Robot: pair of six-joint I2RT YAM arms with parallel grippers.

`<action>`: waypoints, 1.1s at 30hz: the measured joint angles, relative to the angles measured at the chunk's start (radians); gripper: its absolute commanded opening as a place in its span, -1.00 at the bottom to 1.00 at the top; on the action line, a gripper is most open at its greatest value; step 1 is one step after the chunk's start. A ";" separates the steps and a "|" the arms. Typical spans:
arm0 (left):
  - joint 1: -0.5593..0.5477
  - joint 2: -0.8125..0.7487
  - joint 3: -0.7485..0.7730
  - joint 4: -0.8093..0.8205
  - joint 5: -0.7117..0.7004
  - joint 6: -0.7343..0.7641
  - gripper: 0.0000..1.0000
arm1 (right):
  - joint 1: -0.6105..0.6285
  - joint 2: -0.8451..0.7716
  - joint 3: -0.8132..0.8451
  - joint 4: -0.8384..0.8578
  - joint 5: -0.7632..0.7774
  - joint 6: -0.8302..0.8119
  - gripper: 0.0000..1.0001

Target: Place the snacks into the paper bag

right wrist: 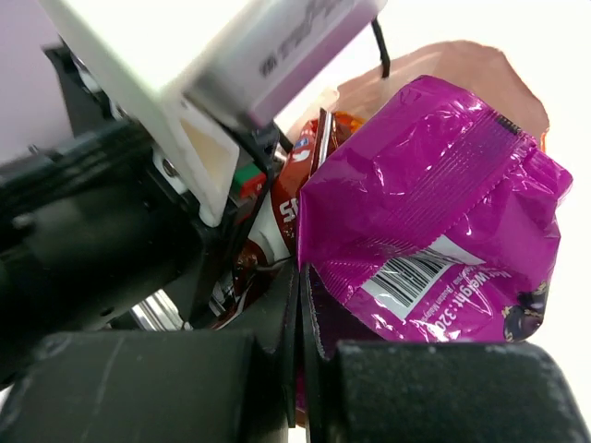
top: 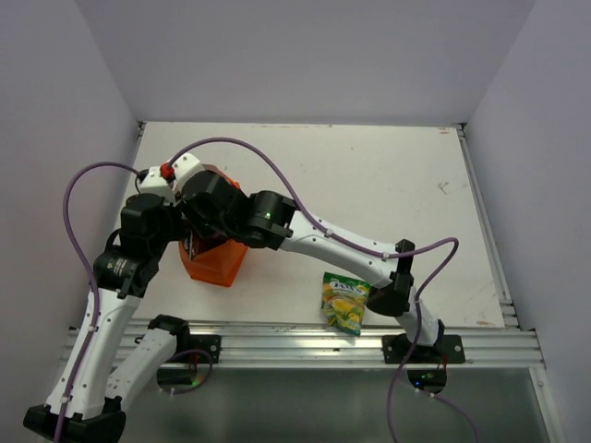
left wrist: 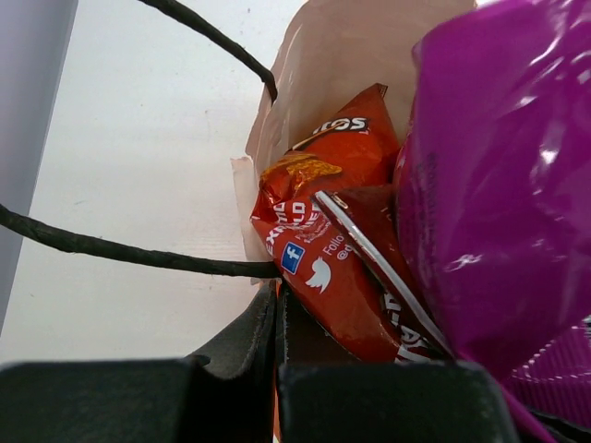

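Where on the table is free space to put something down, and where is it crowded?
Free: the far half of the table, and the right side beyond the right arm. Crowded: the near left, where the left arm and right arm meet over the paper bag; the yellow-green packet lies at the near edge.

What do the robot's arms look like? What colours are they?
Both the left arm and the right arm have white shells with black joints. A purple cable loops along each one. The right arm carries a small red knob and shows a green light, and the gripper fingers are black.
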 measured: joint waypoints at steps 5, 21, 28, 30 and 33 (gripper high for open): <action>0.000 0.003 0.000 0.004 0.000 0.001 -1.00 | 0.001 0.000 -0.046 0.002 0.000 -0.001 -1.00; -0.001 -0.002 -0.001 0.054 0.031 0.006 -1.00 | 0.014 -0.057 0.058 -0.095 0.194 -0.107 0.97; -0.003 0.023 -0.006 0.082 0.045 0.006 -1.00 | 0.018 -0.640 -0.450 -0.049 0.418 -0.064 0.97; -0.003 0.027 -0.006 0.088 0.051 0.006 -1.00 | 0.001 -0.798 -0.620 -0.068 0.460 0.010 0.97; -0.003 0.029 -0.006 0.092 0.056 0.006 -1.00 | -0.032 -0.955 -0.873 -0.074 0.486 0.132 0.96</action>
